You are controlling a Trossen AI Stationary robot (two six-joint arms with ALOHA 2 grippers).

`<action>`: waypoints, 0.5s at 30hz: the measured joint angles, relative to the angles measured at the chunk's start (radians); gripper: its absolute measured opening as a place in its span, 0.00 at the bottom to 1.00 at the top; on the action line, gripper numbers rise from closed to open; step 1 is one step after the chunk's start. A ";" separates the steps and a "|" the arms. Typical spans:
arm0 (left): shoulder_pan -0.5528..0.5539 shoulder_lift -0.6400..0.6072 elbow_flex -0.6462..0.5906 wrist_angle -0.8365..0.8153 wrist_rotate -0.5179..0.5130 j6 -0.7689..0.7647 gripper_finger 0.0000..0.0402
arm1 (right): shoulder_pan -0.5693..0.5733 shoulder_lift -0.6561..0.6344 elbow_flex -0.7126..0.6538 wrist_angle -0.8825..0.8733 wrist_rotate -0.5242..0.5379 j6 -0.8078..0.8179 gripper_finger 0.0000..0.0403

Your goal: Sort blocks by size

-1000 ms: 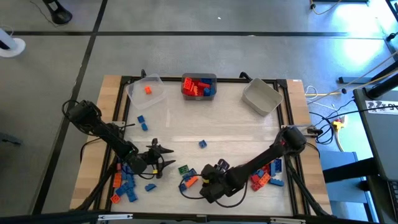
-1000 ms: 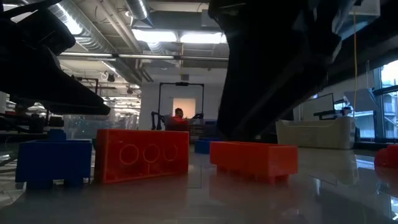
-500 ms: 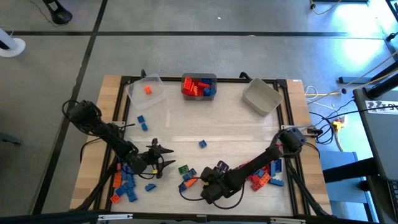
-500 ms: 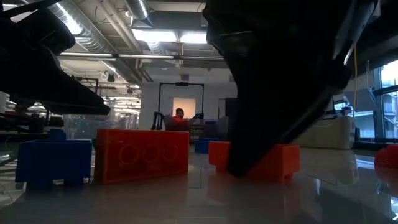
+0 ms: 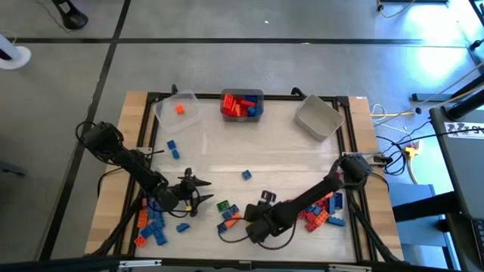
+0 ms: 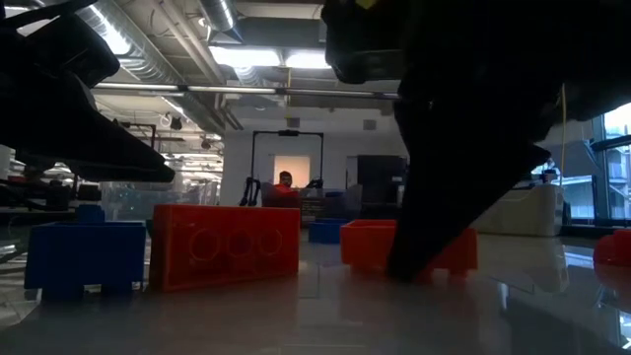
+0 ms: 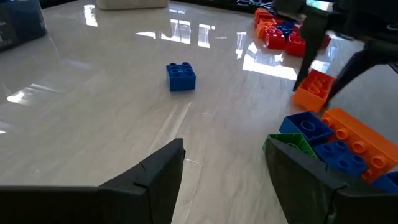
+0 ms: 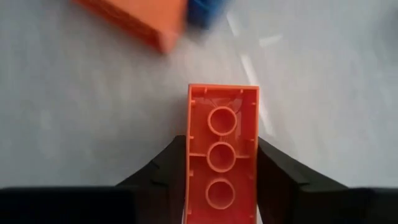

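Small studded bricks lie on the table: a blue-and-orange pile (image 5: 151, 223) at the near left, a red-and-blue pile (image 5: 321, 213) at the near right, and a lone blue one (image 5: 246, 175) in the middle. My right gripper (image 5: 240, 220) is low over the near middle, shut on an orange brick (image 8: 222, 149) that lies hollow side up. My left gripper (image 5: 198, 192) is open and empty, just left of a green brick (image 5: 223, 205) and some blue and orange bricks (image 7: 339, 140). My right gripper pinches the orange brick by its two long sides (image 8: 194, 163) between its two fingers, around the middle of the brick. The fingers come from above, slanting, and lie along the brick. In the low view the brick (image 6: 367, 245) sits at table level, behind a dark finger.
At the far edge stand a clear bin (image 5: 178, 110) with one orange brick, a grey bin (image 5: 242, 104) full of red and blue bricks, and an empty grey bin (image 5: 318, 118). Two blue bricks (image 5: 172, 148) lie at the left. A black frame rail (image 5: 242, 96) borders the table.
My right gripper has moved a little toward the table's left and down over the orange brick, so its fingers now stand on both sides of it. The brick has shifted slightly along the table.
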 joint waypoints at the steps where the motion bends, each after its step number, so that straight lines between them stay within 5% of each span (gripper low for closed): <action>1: 0.000 0.000 0.000 0.001 0.000 0.001 0.53 | -0.010 -0.008 -0.001 -0.022 0.001 -0.016 0.37; 15: 0.000 0.000 0.000 0.001 0.000 0.002 0.53 | -0.231 -0.159 -0.001 -0.222 0.144 -0.308 0.36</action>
